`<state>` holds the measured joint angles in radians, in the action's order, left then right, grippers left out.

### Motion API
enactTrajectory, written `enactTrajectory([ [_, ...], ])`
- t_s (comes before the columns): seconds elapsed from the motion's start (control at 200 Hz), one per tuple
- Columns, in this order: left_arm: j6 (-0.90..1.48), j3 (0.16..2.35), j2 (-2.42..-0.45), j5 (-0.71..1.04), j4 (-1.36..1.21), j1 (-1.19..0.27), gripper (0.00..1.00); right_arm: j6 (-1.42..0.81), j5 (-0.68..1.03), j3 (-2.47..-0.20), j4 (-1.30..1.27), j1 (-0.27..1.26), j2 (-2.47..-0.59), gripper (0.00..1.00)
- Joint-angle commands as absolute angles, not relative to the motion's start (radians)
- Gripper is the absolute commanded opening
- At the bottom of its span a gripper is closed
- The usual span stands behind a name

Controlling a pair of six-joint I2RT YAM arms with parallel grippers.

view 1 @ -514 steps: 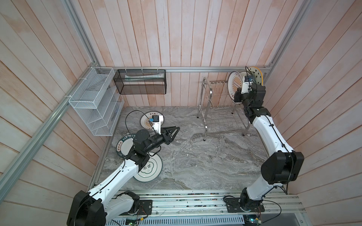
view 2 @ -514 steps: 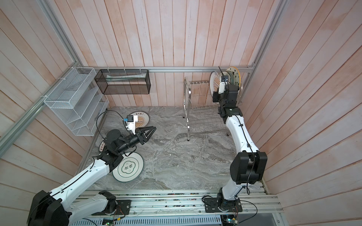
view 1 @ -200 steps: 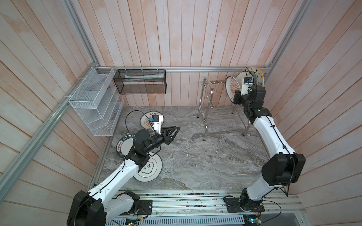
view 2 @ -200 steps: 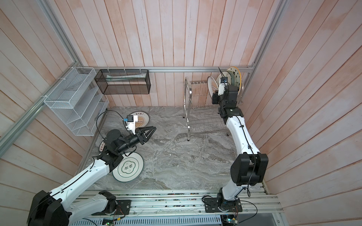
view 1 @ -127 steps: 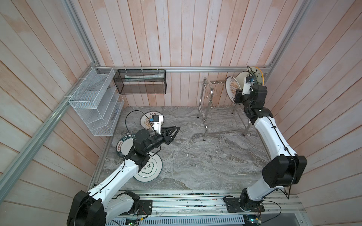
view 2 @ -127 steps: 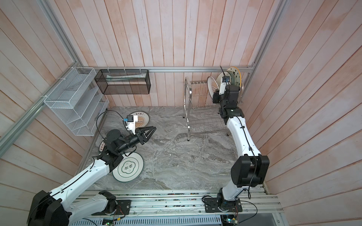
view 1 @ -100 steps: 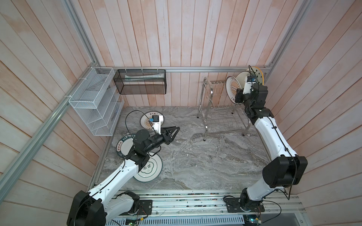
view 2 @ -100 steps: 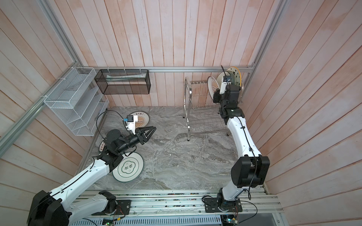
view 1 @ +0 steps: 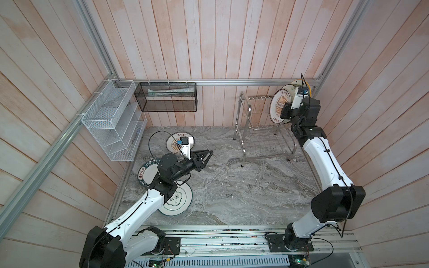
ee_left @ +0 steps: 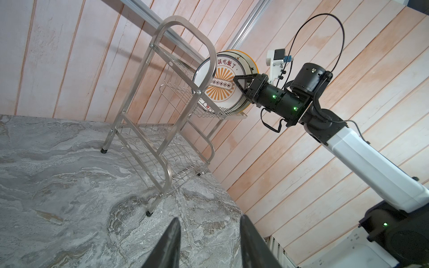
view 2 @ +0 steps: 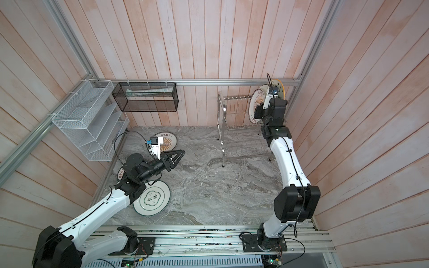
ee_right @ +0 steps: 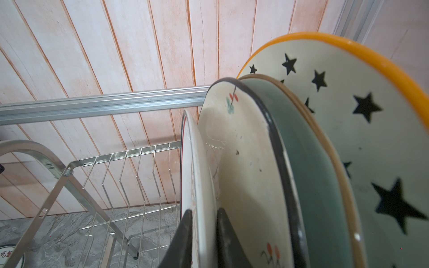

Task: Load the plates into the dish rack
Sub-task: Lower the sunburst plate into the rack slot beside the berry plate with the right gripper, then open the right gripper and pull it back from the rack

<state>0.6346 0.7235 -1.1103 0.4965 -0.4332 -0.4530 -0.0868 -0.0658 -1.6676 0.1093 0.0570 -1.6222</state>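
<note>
Pale wooden planks wall in a grey marbled table (view 1: 232, 185), with a white mesh shelf (view 1: 111, 123) and a black mesh box (view 1: 167, 97) hung on the far left (neither holds a plate). The dish rack (view 1: 264, 139) stands at the far right, and four plates sit on edge in the right end of its upper tier. From left to right they are a sunburst plate (view 1: 278, 104), a cream plate (ee_right: 243, 162) with a small flower sprig and a dark rim, a blue-green plate (ee_right: 308, 162) and a yellow-rimmed star plate (ee_right: 371, 139). The right gripper (ee_right: 205, 210) reaches in from the near side. Its jaws straddle the rim of the sunburst plate and are opening to let go of it. The rack's lower tier holds nothing. Three plates lie flat on the left side of the table: a second sunburst plate (view 1: 176, 142) at the far end (partly hidden by the left wrist camera), a dark-green lettered plate (view 1: 145, 172) under the left arm, and a green-ringed white plate (view 1: 178, 199) nearest. The left gripper (view 1: 209, 153) hangs above the table just right of those plates. It points toward the rack with its jaws parted and nothing between them.
</note>
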Motion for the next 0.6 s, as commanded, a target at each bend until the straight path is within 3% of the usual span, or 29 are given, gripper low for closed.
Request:
enactTrajectory([
  [0.0,0.616,0.712,-1.092,0.494,-0.428,-0.455,0.43,-0.107,-0.059,-1.698,0.109,0.053,-1.639,0.28],
  [0.255,0.615,0.711,-1.092,0.490,-0.426,-0.455,0.43,-0.084,-0.072,-1.686,0.077,0.052,-1.612,0.41],
  [0.595,0.617,0.712,-1.091,0.488,-0.427,-0.455,0.43,-0.074,-0.061,-1.681,0.050,0.053,-1.594,0.43],
])
